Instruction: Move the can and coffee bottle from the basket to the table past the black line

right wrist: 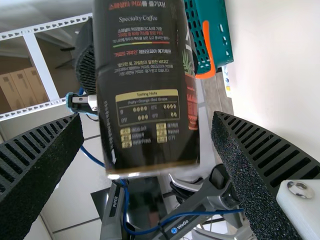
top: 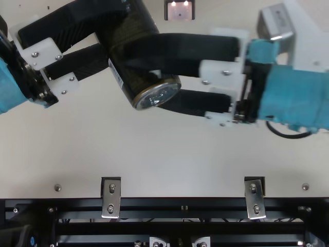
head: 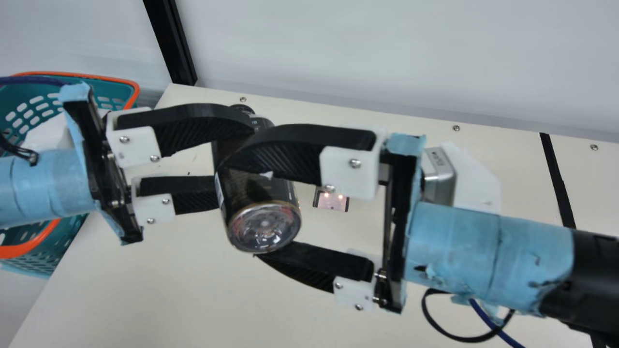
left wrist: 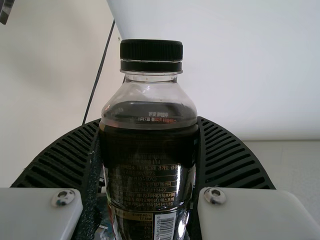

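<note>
Bottle's out of the basket (head: pixel 22 248), gripped by my left gripper (head: pixel 233 159) over the table (head: pixel 169 295), right gripper's (head: pixel 238 211) fingers open around it; left to do: handover, I'd guess, then placing past the black line (head: pixel 558 179); can status unknown.

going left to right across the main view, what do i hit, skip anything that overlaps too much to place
teal basket → black upright post → coffee bottle → small dark-edged rectangle on the table → silver box on the right arm → black line
</note>
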Available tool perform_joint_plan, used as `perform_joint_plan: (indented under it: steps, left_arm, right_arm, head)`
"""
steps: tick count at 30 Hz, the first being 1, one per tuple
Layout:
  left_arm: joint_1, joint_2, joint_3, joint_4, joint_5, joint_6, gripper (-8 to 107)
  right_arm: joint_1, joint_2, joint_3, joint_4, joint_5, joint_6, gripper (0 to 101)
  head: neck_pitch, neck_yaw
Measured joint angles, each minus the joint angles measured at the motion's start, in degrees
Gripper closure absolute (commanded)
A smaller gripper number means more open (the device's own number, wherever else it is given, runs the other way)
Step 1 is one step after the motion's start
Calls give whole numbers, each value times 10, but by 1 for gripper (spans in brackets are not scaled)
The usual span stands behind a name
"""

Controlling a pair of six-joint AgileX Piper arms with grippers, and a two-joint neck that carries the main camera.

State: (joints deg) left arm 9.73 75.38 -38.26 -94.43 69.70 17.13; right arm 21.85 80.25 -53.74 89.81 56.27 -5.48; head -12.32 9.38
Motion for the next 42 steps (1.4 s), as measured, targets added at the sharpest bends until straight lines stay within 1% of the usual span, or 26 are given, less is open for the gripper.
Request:
perform_joint_plan:
  steps: [5, 10, 20, 21, 22, 29, 30, 31, 32, 38, 42]
  left_arm:
    - [0, 0, 0, 0, 0, 0, 89]
    - [0, 0, 0, 0, 0, 0, 89]
    - [0, 0, 0, 0, 0, 0, 89]
    - [0, 0, 0, 0, 0, 0, 89]
    - [0, 0, 0, 0, 0, 0, 89]
    - [0, 0, 0, -2, 0, 0, 89]
    - [0, 0, 0, -2, 0, 0, 87]
    - [0, 0, 0, -2, 0, 0, 53]
    - [0, 0, 0, -2, 0, 0, 9]
    - [1, -2, -2, 0, -3, -6, 9]
    - [10, -10, -5, 1, -31, -13, 9]
  right_arm:
    - [25, 16, -9, 14, -14, -11, 0]
    - [27, 17, -10, 21, -23, -14, 0]
    - [27, 17, -10, 22, -24, -14, 0]
    - [27, 17, -10, 22, -24, -14, 61]
    - [27, 17, -10, 22, -24, -14, 101]
    - [27, 17, -10, 18, -24, -17, 101]
    - [27, 17, -10, 18, -24, -17, 101]
    - [27, 17, -10, 18, -24, -17, 101]
    - [27, 17, -10, 18, -24, -17, 101]
    - [27, 17, -10, 18, -25, -18, 101]
    - [27, 17, -10, 18, -25, -18, 101]
  head:
    - [0, 0]
    - [3, 0]
    - [3, 0]
    - [3, 0]
    - [3, 0]
    - [0, 0]
    - [0, 0]
    - [0, 0]
    - [0, 0]
    - [0, 0]
    - [0, 0]
